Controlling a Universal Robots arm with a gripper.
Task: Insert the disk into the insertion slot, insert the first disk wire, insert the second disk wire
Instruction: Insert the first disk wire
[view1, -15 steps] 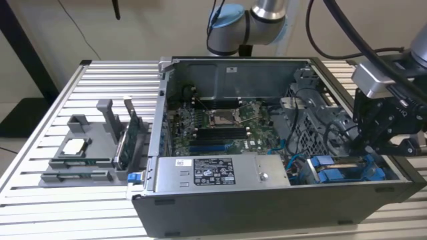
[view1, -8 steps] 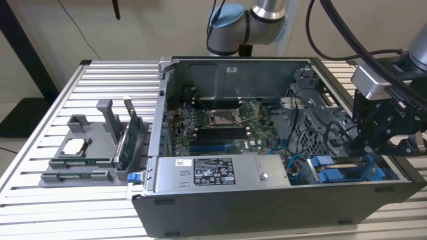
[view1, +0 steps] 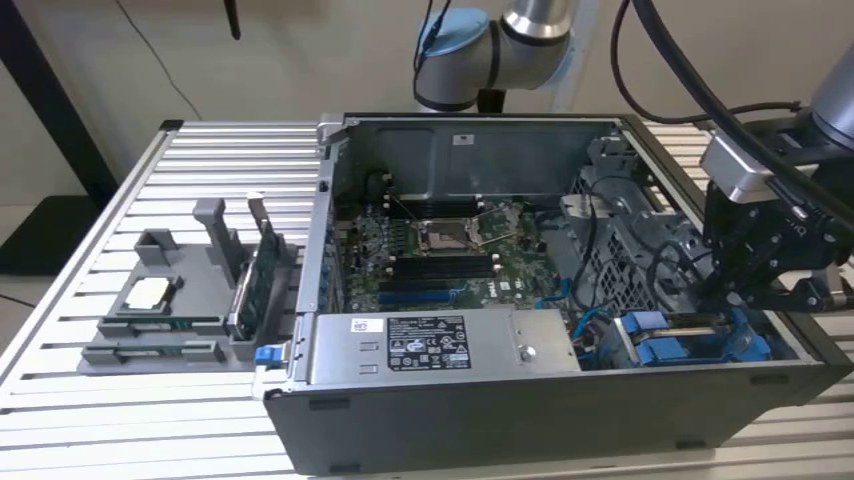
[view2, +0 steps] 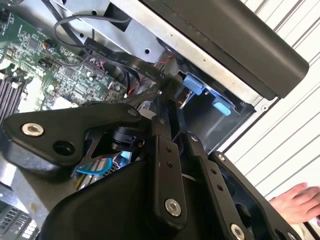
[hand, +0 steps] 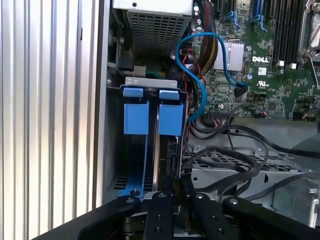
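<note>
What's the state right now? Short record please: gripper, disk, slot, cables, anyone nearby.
gripper: low inside the open case, at the insertion slot
disk: its blue carrier sits in the slot, in line with the gripper; depth cannot be told
blue cable: loops from beside the slot to the motherboard
person: a hand outside the case, in the second wrist view

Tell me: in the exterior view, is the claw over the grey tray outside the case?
No, the claw hangs inside the open case, by the blue-edged insertion slot.
</note>
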